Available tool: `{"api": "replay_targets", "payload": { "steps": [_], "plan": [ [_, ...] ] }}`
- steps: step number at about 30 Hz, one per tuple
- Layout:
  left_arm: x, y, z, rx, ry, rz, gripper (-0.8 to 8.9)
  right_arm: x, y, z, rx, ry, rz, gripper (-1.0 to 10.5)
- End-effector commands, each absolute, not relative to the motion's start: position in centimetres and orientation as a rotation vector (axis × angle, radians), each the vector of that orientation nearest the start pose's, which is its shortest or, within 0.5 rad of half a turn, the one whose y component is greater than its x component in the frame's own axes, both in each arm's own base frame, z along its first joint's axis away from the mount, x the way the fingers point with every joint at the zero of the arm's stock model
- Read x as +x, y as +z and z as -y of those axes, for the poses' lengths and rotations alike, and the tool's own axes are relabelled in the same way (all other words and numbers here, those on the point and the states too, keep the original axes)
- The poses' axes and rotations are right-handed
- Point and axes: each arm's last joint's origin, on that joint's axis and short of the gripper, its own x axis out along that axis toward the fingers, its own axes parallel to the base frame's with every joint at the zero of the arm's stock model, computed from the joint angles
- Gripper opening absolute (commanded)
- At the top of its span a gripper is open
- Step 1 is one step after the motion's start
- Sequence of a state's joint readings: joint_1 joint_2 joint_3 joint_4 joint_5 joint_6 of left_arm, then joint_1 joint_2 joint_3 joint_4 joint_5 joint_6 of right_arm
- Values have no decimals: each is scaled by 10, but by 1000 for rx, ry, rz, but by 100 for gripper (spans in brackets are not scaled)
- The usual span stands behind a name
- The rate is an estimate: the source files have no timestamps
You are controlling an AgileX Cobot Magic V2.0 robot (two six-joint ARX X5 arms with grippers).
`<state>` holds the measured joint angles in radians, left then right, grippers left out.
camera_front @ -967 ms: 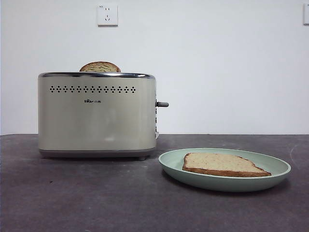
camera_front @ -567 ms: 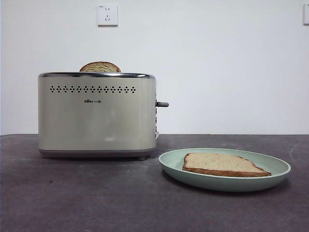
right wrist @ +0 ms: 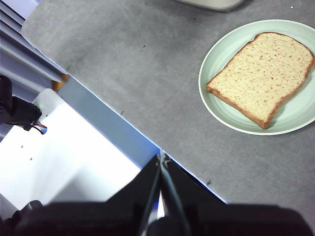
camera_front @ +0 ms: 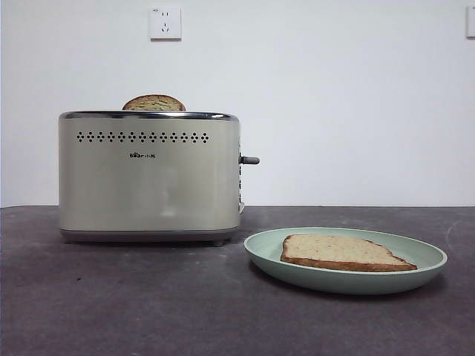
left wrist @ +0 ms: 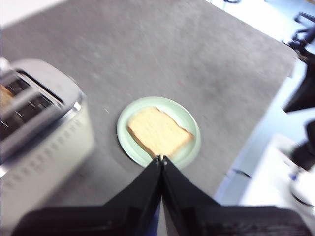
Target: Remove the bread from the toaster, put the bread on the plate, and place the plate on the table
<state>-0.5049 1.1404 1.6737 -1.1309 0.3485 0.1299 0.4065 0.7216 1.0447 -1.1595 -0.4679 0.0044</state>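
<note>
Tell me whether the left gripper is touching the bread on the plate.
Apart. The front view shows the bread lying flat on the plate with no gripper near it; the left gripper is shut, high above.

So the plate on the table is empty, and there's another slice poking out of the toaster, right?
Not quite: the plate isn't empty. The bread lies flat on it, as the front view shows. The rest holds: the plate sits on the table, and a second slice pokes out of the toaster.

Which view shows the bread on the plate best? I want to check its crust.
The right wrist view: the bread lies flat, sharp, seen from above, crust visible all round. The front view shows it edge-on, low across the plate. The left wrist view is blurred.
</note>
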Motion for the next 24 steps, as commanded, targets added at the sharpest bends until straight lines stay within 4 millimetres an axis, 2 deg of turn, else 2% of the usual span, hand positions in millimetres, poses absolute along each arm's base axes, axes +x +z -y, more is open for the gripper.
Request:
{"api": "replay_targets", "payload": {
  "steps": [1, 5, 8, 15, 19, 24],
  "plan": [
    [150, 476, 91, 233, -828, -401, -8, 85, 341, -51, 33, 816, -871, 2],
    [158, 497, 74, 337, -716, -131, -3, 85, 341, -51, 33, 816, -871, 2],
    [156, 509, 57, 362, -613, -18, -3, 85, 341, -51, 33, 816, -871, 2],
    [125, 524, 17, 422, -361, 80, -3, 85, 341, -51, 33, 816, -871, 2],
    [102, 518, 5, 468, -234, 134, -3, 85, 341, -51, 33, 816, -871, 2],
    [88, 485, -2, 497, -111, 170, -3, 85, 341, -51, 33, 816, -871, 2]
  ]
}}
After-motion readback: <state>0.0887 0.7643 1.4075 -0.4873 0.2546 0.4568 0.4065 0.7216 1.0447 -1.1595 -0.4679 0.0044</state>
